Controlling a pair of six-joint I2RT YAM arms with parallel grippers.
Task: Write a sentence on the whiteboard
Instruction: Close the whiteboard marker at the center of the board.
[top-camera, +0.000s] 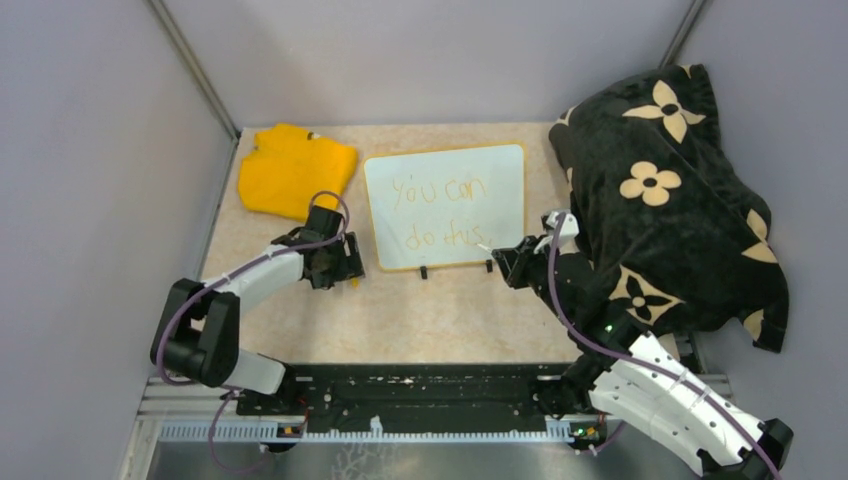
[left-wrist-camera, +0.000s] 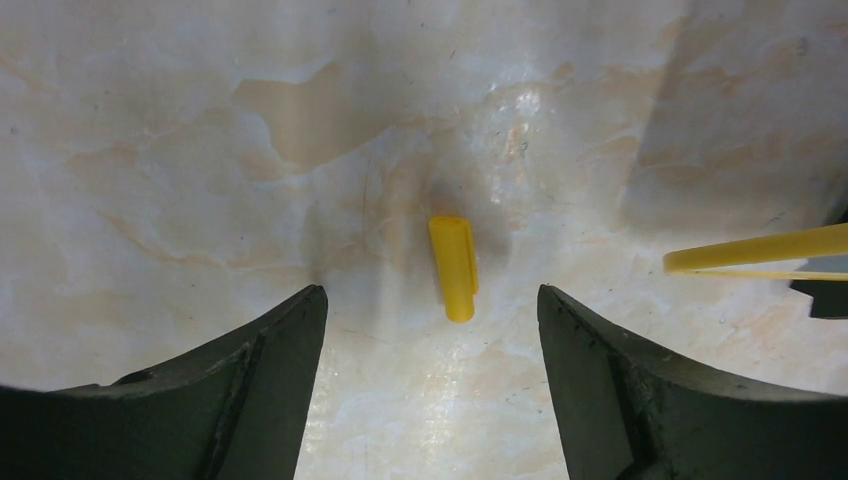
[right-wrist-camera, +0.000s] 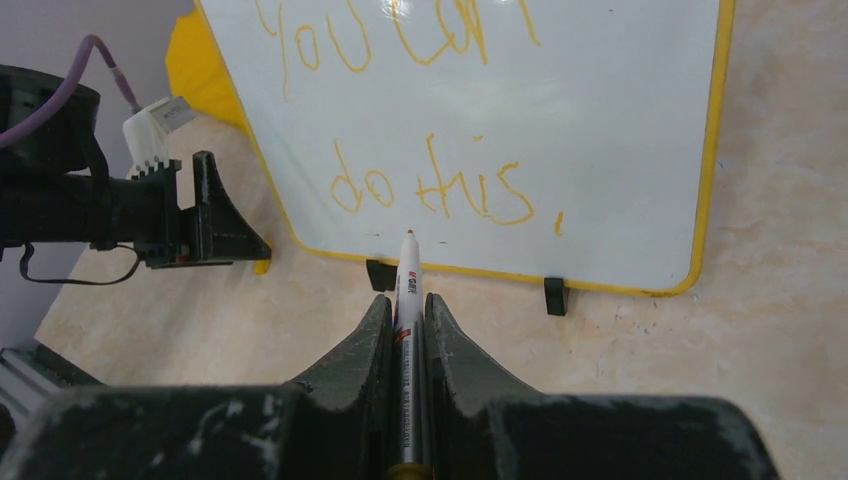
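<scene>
Upper left: crumpled yellow cloth (top-camera: 296, 170) on the marbled table (top-camera: 440, 320). Just below it is the left gripper (left-wrist-camera: 432, 300), jaws wide, holding nothing. A yellow marker cap (left-wrist-camera: 454, 267) lies flat between the fingers, touching neither.

Centre: whiteboard (top-camera: 500, 190) on two black feet. The sentence (top-camera: 440, 213), "you can do this", sits on it in two orange lines.

Lower right of board: right gripper (right-wrist-camera: 408, 300) clamped on a white marker (right-wrist-camera: 407, 285), tip near the bottom rim; contact unclear.

Far right: black flowered blanket (top-camera: 670, 200).
</scene>
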